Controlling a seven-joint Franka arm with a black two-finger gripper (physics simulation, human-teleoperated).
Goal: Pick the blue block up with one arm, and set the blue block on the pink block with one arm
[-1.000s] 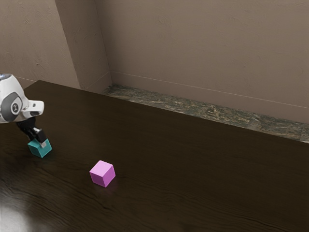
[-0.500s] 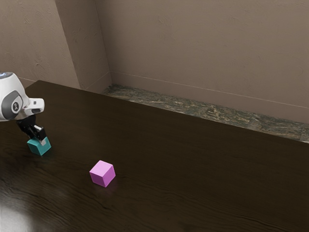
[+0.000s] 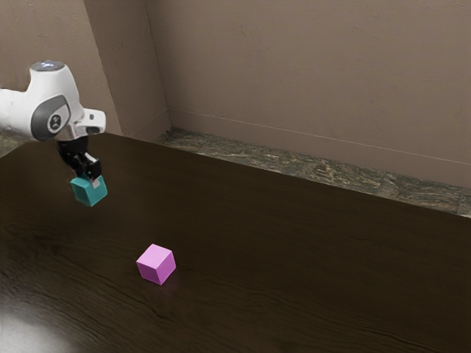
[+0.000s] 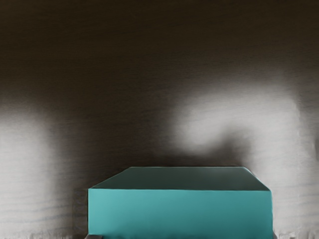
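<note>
The gripper (image 3: 87, 175) is clamped on the blue block (image 3: 89, 191), one black finger on each side. The block hangs in the air, clear of the dark wooden table (image 3: 294, 243). It is well apart from the pink block (image 3: 156, 264), higher and toward the exterior view's left of it. The pink block rests flat on the table.

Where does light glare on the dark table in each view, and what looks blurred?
Exterior view: a pale sheen lies on the table at the picture's lower left corner, and the pink block throws only a faint shadow. Wrist view: hazy bright patches spread over the wood beyond the blue block, its near edge crisp.
</note>
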